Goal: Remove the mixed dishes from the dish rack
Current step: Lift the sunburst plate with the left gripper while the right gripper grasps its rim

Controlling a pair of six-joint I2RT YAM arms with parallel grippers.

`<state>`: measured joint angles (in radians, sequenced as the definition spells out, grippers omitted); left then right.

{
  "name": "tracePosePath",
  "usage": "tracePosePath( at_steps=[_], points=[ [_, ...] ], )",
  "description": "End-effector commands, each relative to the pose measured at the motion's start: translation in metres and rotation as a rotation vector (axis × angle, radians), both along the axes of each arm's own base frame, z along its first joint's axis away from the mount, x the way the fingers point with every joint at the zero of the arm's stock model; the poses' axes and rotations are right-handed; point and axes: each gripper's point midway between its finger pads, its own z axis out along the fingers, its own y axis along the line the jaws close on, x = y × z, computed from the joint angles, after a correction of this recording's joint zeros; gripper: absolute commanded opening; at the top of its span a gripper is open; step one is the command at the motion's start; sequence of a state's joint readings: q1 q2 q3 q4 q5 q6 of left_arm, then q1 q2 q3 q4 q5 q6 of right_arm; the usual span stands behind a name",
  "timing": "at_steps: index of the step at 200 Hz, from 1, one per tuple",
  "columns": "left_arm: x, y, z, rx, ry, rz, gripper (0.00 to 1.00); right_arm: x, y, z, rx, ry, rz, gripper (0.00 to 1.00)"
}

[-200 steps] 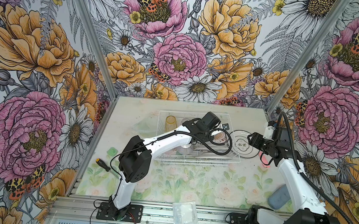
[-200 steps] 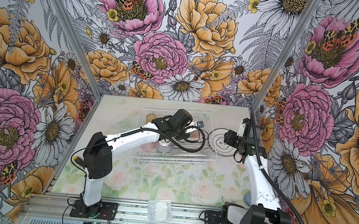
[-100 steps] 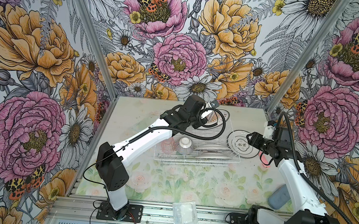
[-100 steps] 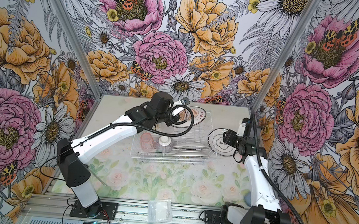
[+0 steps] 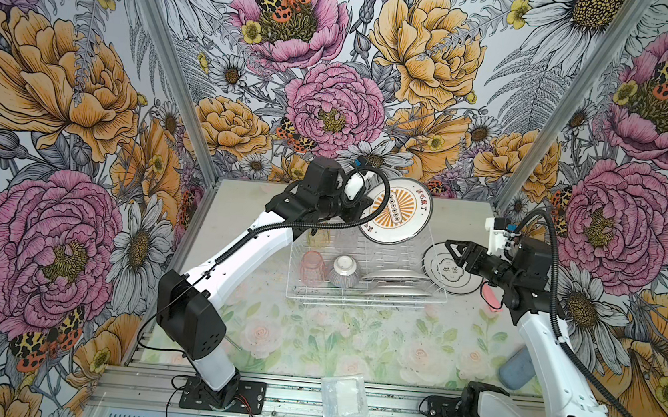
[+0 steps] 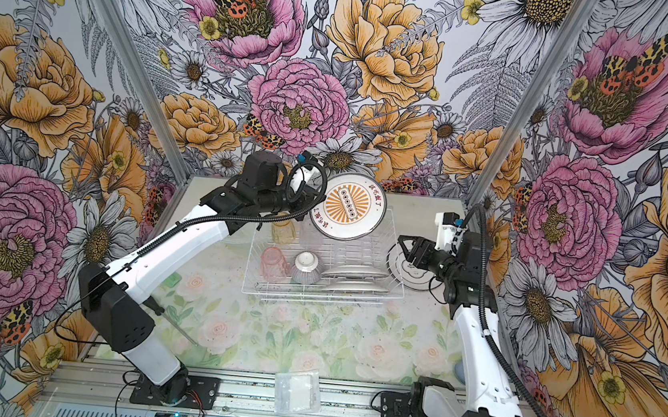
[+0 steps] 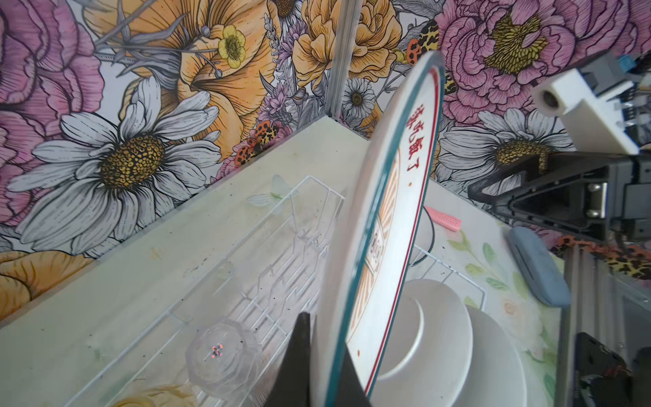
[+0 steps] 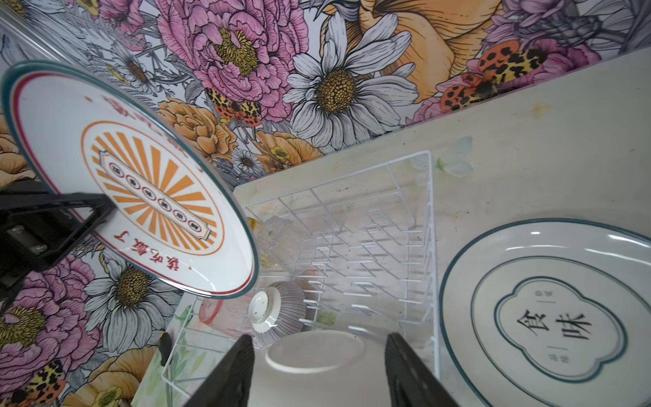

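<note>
Floral wallpaper everywhere, pale counter [image 5: 311, 341] below. In the last second the left hand [image 5: 365, 214], clamped shut on the sunburst plate [image 5: 401, 212], has hauled it out of the dish rack [image 5: 436, 298] to upper centre (clean lift!). The right hand [image 5: 455, 252] moves half open and empty over the unloaded plate [image 5: 441, 272] at right. Tumblers [image 5: 312, 268], bowl [image 5: 344, 271] and two plates [image 5: 395, 274] are left in the rack.

I read the raised plate [image 5: 400, 214] as white with a teal rim and a thin red line inside it, an orange sunburst at its centre and red characters. The flat plate [image 8: 549, 310] is white with dark teal rings and black characters. I make out a ribbed grey-purple bowl [image 5: 344, 271] with a white foot, a pink tumbler [image 6: 273, 261], a yellow tumbler [image 6: 283, 233] and a white wire rack [image 8: 373, 243]. The worktop [image 5: 311, 341] is pale green with pastel roses.
</note>
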<state>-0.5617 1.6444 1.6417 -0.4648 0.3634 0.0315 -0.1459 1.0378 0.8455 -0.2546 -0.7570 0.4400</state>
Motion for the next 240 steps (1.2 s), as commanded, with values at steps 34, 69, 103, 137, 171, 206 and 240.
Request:
tracePosePath(
  at_steps=[34, 69, 103, 137, 171, 206, 240],
  points=[
    [-0.021, -0.018, 0.047, -0.347, 0.071, -0.167, 0.00, -0.007, 0.029, 0.044, 0.203, -0.191, 0.155, 0.62],
    [-0.022, -0.026, 0.044, -0.410, 0.115, -0.206, 0.00, -0.002, 0.031, 0.042, 0.231, -0.191, 0.165, 0.62],
    [-0.019, -0.032, 0.038, -0.440, 0.148, -0.225, 0.00, -0.002, 0.034, 0.047, 0.252, -0.211, 0.175, 0.62],
    [-0.019, -0.046, 0.031, -0.455, 0.185, -0.254, 0.00, -0.003, 0.038, 0.053, 0.274, -0.233, 0.197, 0.61],
    [-0.019, -0.058, 0.026, -0.479, 0.211, -0.286, 0.00, 0.001, 0.041, 0.057, 0.284, -0.242, 0.203, 0.59],
    [-0.022, -0.069, 0.026, -0.501, 0.224, -0.313, 0.00, 0.007, 0.044, 0.059, 0.302, -0.245, 0.209, 0.41],
    [-0.024, -0.074, 0.022, -0.508, 0.231, -0.326, 0.00, 0.010, 0.044, 0.058, 0.307, -0.244, 0.203, 0.14]
  ],
)
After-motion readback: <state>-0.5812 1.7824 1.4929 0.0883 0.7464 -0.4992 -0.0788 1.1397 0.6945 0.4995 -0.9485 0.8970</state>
